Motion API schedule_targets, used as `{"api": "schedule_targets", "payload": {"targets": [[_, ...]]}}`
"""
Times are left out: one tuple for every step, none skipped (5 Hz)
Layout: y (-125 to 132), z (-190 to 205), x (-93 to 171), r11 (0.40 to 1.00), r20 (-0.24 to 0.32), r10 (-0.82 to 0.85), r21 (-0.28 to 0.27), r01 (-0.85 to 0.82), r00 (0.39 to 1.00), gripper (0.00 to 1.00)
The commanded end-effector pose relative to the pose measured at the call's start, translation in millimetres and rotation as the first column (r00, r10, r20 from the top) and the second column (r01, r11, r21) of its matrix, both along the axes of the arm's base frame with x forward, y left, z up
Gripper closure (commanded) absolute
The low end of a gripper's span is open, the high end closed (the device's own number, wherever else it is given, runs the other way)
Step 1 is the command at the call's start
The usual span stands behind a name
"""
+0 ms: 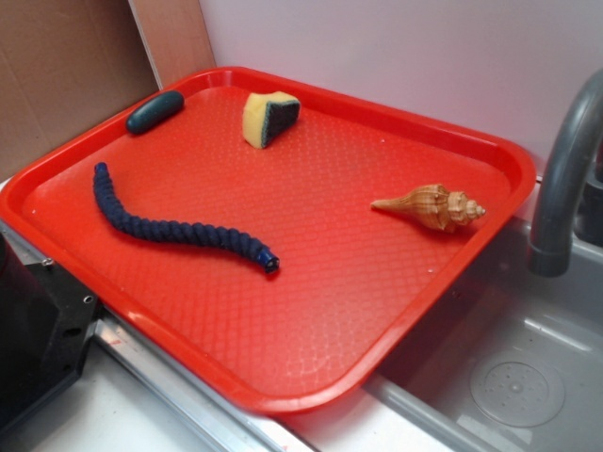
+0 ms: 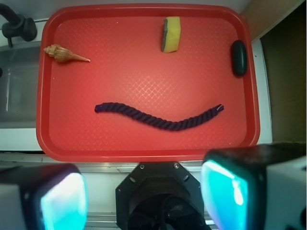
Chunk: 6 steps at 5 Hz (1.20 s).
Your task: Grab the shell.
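The shell is tan-orange, ridged and spiral. It lies on the red tray near the tray's right rim, its long point aimed toward the tray's middle. In the wrist view the shell sits at the tray's upper left. My gripper is open, high above the counter and off the tray's near edge, with nothing between its fingers. The gripper does not show in the exterior view.
On the tray also lie a dark blue braided rope, a yellow sponge wedge and a dark oval object. A grey faucet stands over the sink right of the tray. The black robot base is at the lower left.
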<state>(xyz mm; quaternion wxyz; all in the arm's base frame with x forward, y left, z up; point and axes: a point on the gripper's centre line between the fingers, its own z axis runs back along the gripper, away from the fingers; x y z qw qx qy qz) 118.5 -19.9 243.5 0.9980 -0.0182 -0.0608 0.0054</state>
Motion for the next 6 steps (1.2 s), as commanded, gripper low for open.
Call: {"api": "schedule_targets", "payload": {"targets": [[0.0, 0.0, 0.0, 1.0, 0.0, 0.0, 0.0, 0.0, 1.0, 0.0], [-50.0, -50.0, 50.0, 0.966, -0.059, -0.247, 0.057, 0.25, 0.967, 0.0], [-114.1, -76.8, 90.2, 0.877, 0.063, -0.481, 0.029, 0.48, 0.874, 0.0], [-173.0, -101.0, 107.1, 0.731, 0.138, -0.677, 0.002, 0.683, 0.723, 0.0], [-216.4, -123.4, 112.0, 0.538, 0.189, -0.828, 0.0, 0.843, 0.529, 0.0], [-232.2, -148.2, 121.6, 0.425, 0.169, -0.892, -0.011, 0.905, 0.42, 0.0]]}}
